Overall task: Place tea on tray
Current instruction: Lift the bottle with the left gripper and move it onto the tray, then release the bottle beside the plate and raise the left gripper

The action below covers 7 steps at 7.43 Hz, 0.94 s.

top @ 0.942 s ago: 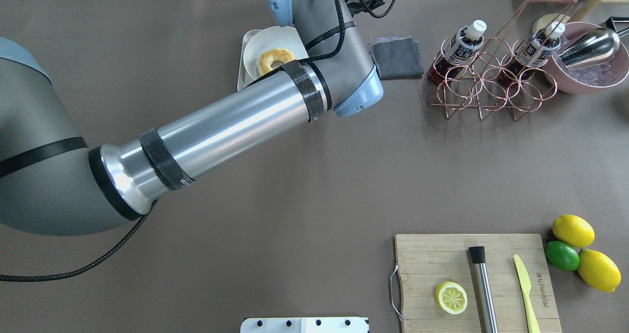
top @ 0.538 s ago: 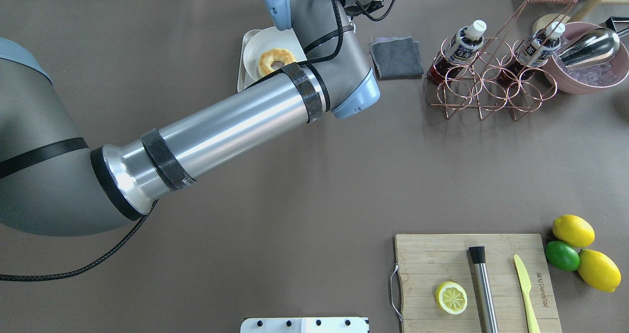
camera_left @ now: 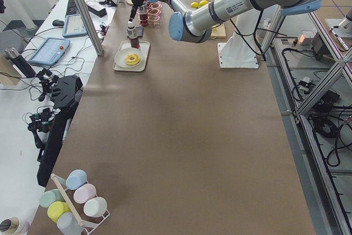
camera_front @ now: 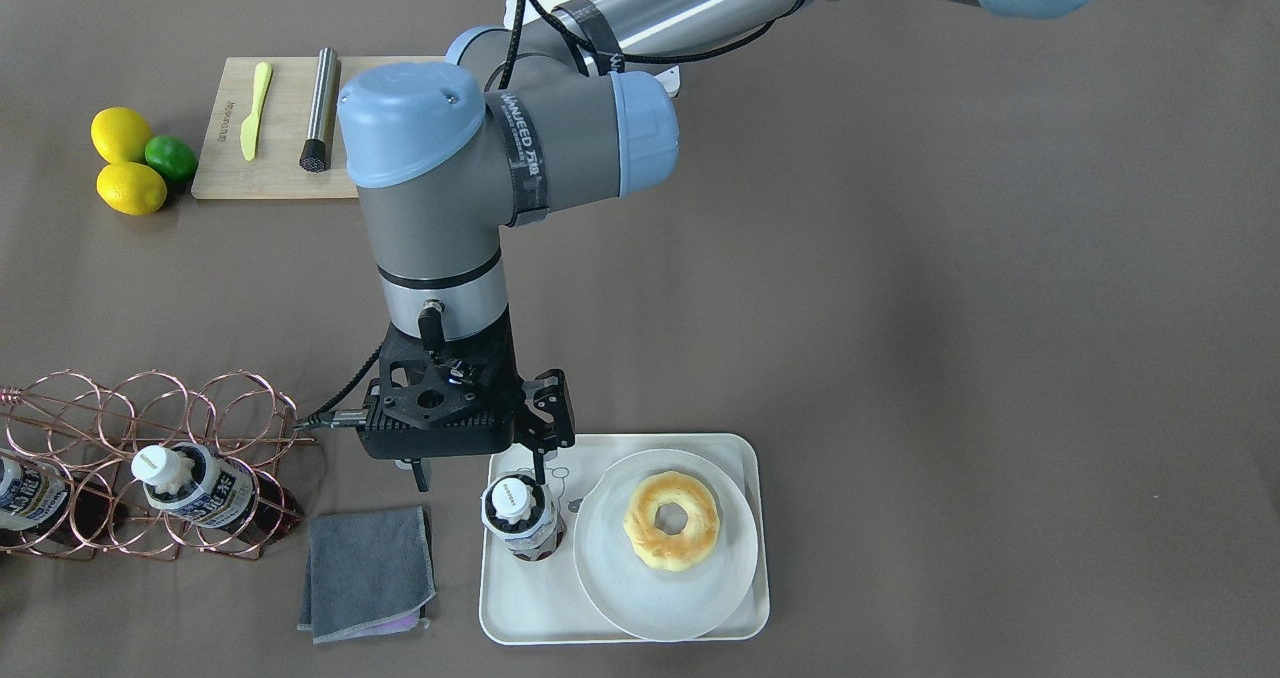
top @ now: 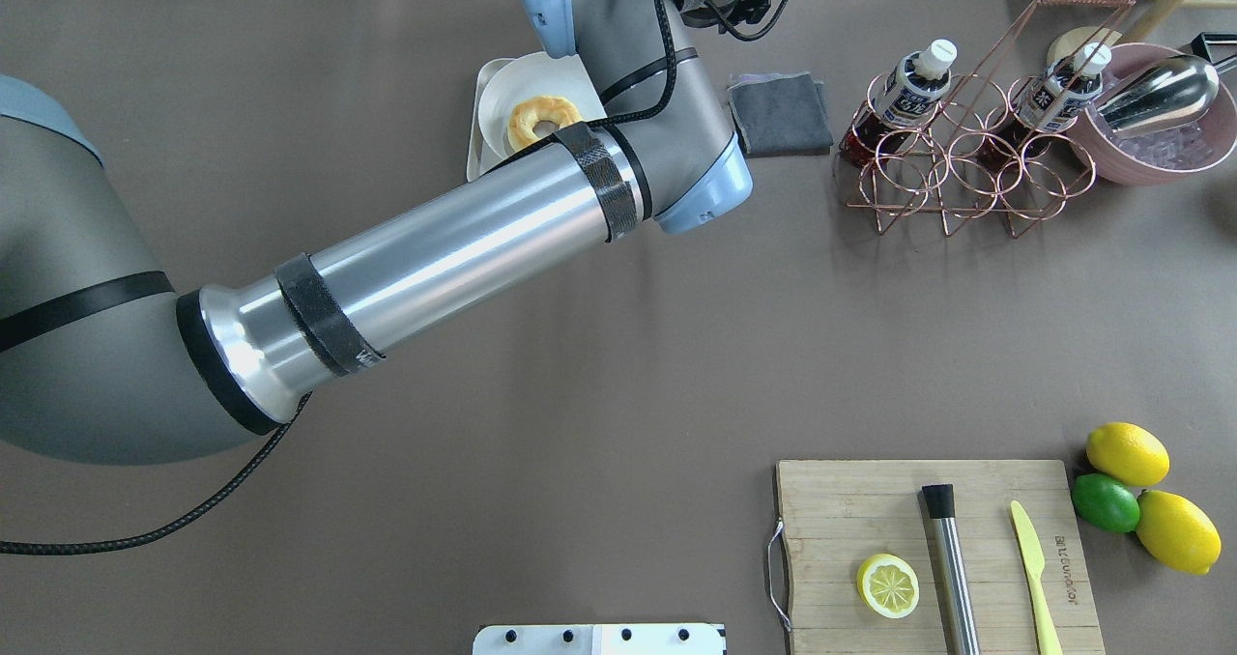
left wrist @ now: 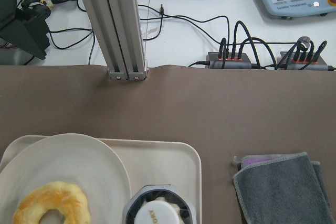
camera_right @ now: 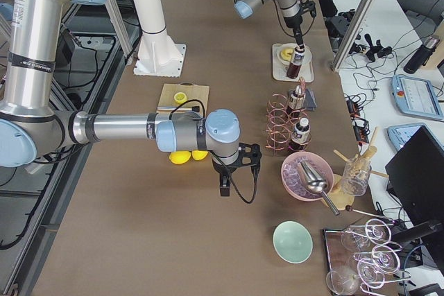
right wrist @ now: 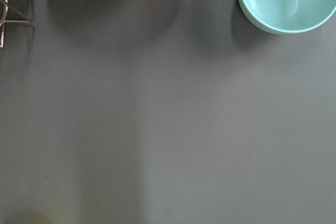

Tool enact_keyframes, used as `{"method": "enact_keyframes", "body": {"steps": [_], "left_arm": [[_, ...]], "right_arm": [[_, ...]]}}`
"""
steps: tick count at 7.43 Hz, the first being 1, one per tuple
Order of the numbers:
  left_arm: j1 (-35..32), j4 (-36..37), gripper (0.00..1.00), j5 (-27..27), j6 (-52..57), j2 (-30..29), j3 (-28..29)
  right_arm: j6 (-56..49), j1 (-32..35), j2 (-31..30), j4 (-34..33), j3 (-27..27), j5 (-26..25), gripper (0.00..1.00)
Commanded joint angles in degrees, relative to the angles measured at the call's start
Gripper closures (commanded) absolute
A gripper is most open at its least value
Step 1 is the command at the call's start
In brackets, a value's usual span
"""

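The tea (camera_front: 518, 516), a small bottle of dark liquid with a white cap, stands upright on the cream tray (camera_front: 620, 636) beside the plate. My left gripper (camera_front: 482, 480) hangs just above and behind it, fingers spread wider than the bottle and apart from it. The left wrist view shows the cap (left wrist: 157, 214) at its bottom edge on the tray (left wrist: 173, 156). In the overhead view my arm hides the tea. My right gripper (camera_right: 234, 175) hovers over bare table far from the tray; I cannot tell whether it is open or shut.
A white plate with a doughnut (camera_front: 672, 518) fills the tray's other side. A grey cloth (camera_front: 368, 570) lies beside the tray. A copper rack (top: 966, 167) holds two more bottles (top: 908, 90). A cutting board (top: 928, 558) and a pink ice bowl (top: 1160, 143) are farther away.
My left arm's wrist shifted slightly and came back; nothing else on the table has moved.
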Motion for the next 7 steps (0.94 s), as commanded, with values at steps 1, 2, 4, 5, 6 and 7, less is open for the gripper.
{"method": "enact_keyframes", "body": {"steps": [1, 2, 4, 5, 6, 7], "left_arm": [[-3.42, 9.80, 0.02, -7.75, 2.55, 7.59, -16.06], [-4.13, 16.57, 0.02, -9.42, 4.84, 15.04, -28.42], [-6.50, 22.68, 0.02, -12.77, 13.24, 27.87, -44.11], [-8.59, 26.09, 0.01, -13.22, 20.26, 35.78, -52.20], [-11.57, 32.30, 0.01, -16.00, 27.72, 40.65, -58.37], [-14.56, 33.93, 0.01, -17.16, 33.28, 47.57, -63.22]], "right_arm": [[0.00, 0.09, -0.15, -0.03, -0.09, 0.00, 0.00], [0.00, 0.00, -0.93, -0.03, -0.17, -0.09, 0.00], [0.09, 0.00, -2.52, 0.06, -0.17, -0.44, 0.00], [0.26, 0.00, -3.65, 0.06, -0.35, -0.53, 0.00], [0.18, 0.00, -3.84, 0.06, -0.44, -1.31, 0.00], [0.18, 0.00, -4.10, -0.03, -0.53, -3.15, 0.00]]}}
